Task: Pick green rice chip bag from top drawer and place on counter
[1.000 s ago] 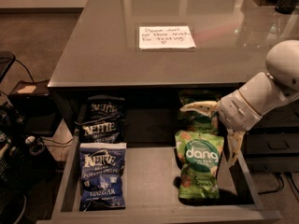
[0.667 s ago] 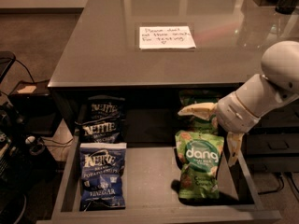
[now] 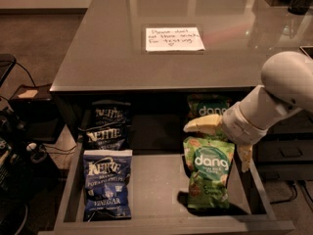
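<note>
- Glossy grey counter (image 3: 107, 58) is filling the upper half of the view and reflecting the room lights; there is one of it, and it is wider than the drawer below.
- One top drawer (image 3: 156, 180) is standing pulled out under the counter's front edge, showing a flat grey floor and low sides.
- One white robot arm (image 3: 286, 82) is reaching in from the right, over the drawer's right half.
- Three Kettle chip bags are lying in a row down the drawer's left side: a blue front bag (image 3: 107, 182), a dark middle bag (image 3: 105, 136) and a dark back bag (image 3: 110, 114).
- Two green pouches are sitting on the right side. The green rice chip bag (image 3: 208, 173) is the near one, resting inside the drawer: light green, glossy, with a dark circle bearing white "dang" lettering. A second dang bag (image 3: 208, 109) is showing behind it in the shadow.
- One gripper (image 3: 224, 142) is hovering at the near bag's top right corner, released, with pale fingers (image 3: 201, 126) spreading wide: one across the top edge, one hanging beside the right edge.
- One white handwritten note (image 3: 174, 39) is lying on the counter.
</note>
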You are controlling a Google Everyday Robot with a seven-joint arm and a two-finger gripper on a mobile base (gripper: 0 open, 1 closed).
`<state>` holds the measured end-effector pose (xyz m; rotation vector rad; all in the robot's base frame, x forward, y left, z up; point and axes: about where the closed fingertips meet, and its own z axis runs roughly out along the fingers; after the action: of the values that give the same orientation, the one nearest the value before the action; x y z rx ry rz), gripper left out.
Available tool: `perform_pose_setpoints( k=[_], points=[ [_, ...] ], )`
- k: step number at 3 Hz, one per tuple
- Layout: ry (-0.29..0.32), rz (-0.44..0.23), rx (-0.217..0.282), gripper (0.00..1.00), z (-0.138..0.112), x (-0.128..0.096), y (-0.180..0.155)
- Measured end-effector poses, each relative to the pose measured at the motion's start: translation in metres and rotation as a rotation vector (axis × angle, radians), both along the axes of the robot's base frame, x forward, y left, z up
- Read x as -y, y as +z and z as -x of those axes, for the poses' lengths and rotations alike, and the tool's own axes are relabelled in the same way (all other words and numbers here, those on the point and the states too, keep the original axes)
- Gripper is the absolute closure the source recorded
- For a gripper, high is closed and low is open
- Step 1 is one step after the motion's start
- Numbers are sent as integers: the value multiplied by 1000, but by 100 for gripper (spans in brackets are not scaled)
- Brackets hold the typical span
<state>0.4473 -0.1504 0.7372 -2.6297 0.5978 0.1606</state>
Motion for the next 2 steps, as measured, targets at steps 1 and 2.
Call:
perform_pose_setpoints(
  k=[1, 2],
  points=[
    [60, 74, 78, 0, -2, 4, -10],
    [93, 137, 138, 0, -7, 9, -21]
  ],
)
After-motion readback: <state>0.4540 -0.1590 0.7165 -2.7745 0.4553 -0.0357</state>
